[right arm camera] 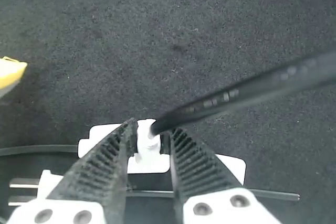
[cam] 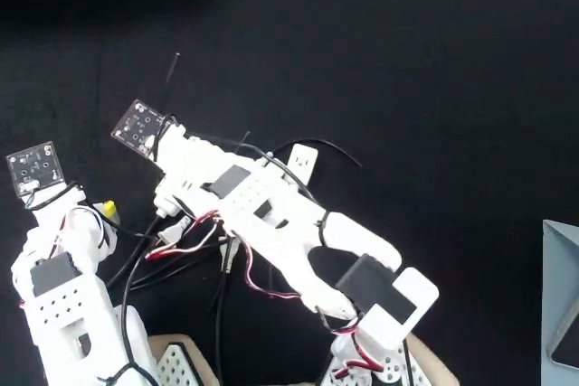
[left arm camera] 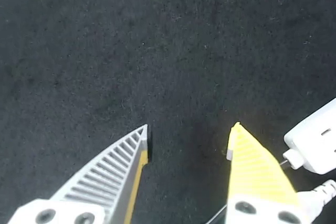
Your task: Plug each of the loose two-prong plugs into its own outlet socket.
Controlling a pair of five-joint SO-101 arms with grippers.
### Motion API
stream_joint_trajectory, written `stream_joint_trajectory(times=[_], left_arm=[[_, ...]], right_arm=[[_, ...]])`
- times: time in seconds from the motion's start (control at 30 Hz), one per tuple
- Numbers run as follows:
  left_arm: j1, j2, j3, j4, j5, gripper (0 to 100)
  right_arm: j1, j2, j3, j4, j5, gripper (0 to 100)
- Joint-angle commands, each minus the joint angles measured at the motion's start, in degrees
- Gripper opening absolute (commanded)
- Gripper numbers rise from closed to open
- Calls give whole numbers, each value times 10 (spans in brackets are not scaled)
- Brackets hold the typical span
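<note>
My right gripper is shut on a small white plug, whose black cable runs away over the black mat. Right under the plug lies a white outlet block. Beside it lies another plug with two bare prongs. In the high view the right arm stretches across the middle, and its own body hides its gripper. A further white socket piece lies just beyond this arm. My left gripper stands open over bare mat, with a white piece beside its yellow finger.
Red and black wires bunch between the two arms. A grey box stands at the right edge. The black mat stretches open to the back and right. The left arm sits at the front left.
</note>
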Motion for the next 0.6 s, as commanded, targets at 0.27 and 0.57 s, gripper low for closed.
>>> stream_joint_trajectory(times=[0.27, 0.57], left_arm=[[0, -7, -1, -11, 4, 245], [0, -7, -1, -11, 4, 245]], right_arm=[[13, -2, -12, -12, 5, 12], [23, 22, -7, -12, 5, 12]])
